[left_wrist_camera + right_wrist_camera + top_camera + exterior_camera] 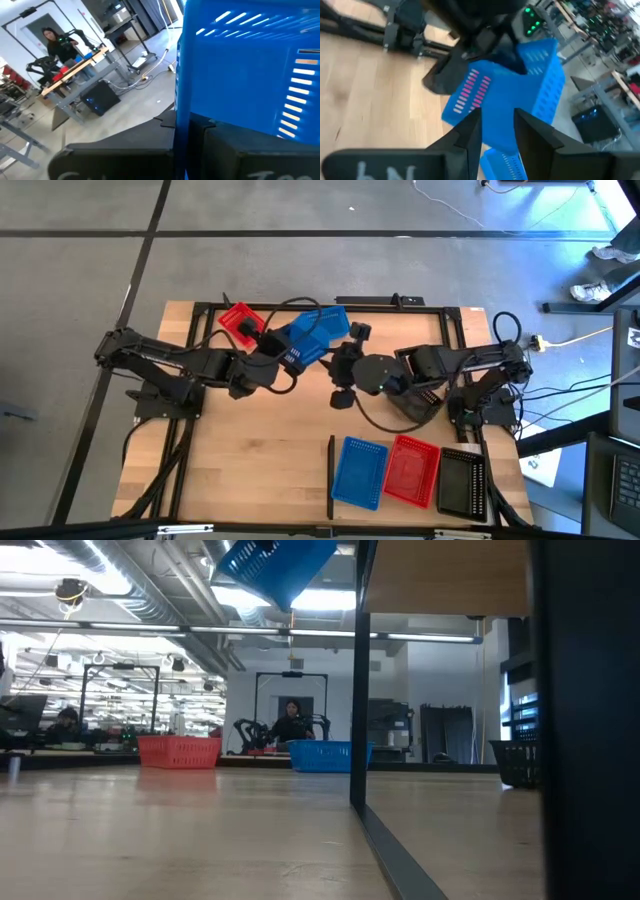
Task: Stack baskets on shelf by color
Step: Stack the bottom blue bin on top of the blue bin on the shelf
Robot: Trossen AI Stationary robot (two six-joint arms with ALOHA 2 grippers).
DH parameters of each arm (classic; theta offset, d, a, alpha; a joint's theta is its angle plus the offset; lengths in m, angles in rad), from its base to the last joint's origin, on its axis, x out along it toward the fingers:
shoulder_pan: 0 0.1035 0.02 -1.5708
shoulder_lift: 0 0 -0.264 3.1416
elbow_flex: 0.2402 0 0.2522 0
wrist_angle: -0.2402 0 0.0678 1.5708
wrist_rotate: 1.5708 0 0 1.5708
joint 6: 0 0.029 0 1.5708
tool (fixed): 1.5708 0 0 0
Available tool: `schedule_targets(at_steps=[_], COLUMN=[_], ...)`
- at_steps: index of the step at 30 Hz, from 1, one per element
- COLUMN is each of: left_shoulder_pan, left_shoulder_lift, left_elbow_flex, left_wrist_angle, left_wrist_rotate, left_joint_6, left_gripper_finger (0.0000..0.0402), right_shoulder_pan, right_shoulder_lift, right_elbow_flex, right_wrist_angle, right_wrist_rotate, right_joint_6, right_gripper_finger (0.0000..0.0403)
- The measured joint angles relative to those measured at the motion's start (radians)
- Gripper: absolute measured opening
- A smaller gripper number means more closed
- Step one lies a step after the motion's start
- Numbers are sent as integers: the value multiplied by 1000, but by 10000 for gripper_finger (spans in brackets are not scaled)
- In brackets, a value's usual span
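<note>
One blue basket (315, 335) aloft, left gripper (272, 362) clamped on its wall — handover to the right next; right gripper (345, 370) seemingly parted, near it.

Left claw (292, 358) clamped shut mid-table, right claw (343, 352) facing it, fingers parted.

The desk (250, 450) has a butcher-block wood top bordered by a black metal frame (190, 380). It stands on a grey floor (80, 280) crossed by dark lines. A white cable (450, 205) lies on the floor beyond the far edge, and a yellow cable (575, 337) runs toward the desk's right side. In the low view, a person (291, 722) sits in the room behind. Ceiling lights (330, 600) and ducts (150, 585) run overhead.
</note>
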Motion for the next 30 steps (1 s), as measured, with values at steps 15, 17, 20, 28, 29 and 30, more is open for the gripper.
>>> schedule_targets(at_steps=[15,17,20,28,29,30], left_shoulder_pan=[-20,-25,-34,-69,-73,-76], left_shoulder_lift=[0,0,0,0,0,0], left_elbow_flex=[0,0,0,0,-1,-1], left_wrist_angle=[19,19,21,42,41,42], left_wrist_rotate=[0,0,-1,-3,-3,-2], left_joint_6=[1,1,0,1,1,1], left_gripper_finger=[0,0,0,0,0,0], right_shoulder_pan=[-41,-47,-57,-113,-119,-124], right_shoulder_lift=[24,24,24,24,24,24], right_elbow_flex=[1,1,1,1,1,1], right_wrist_angle=[51,51,48,10,7,6], right_wrist_rotate=[81,65,68,-8,-19,-21], right_joint_6=[-10,-5,17,106,120,127], right_gripper_finger=[114,114,114,114,114,114])
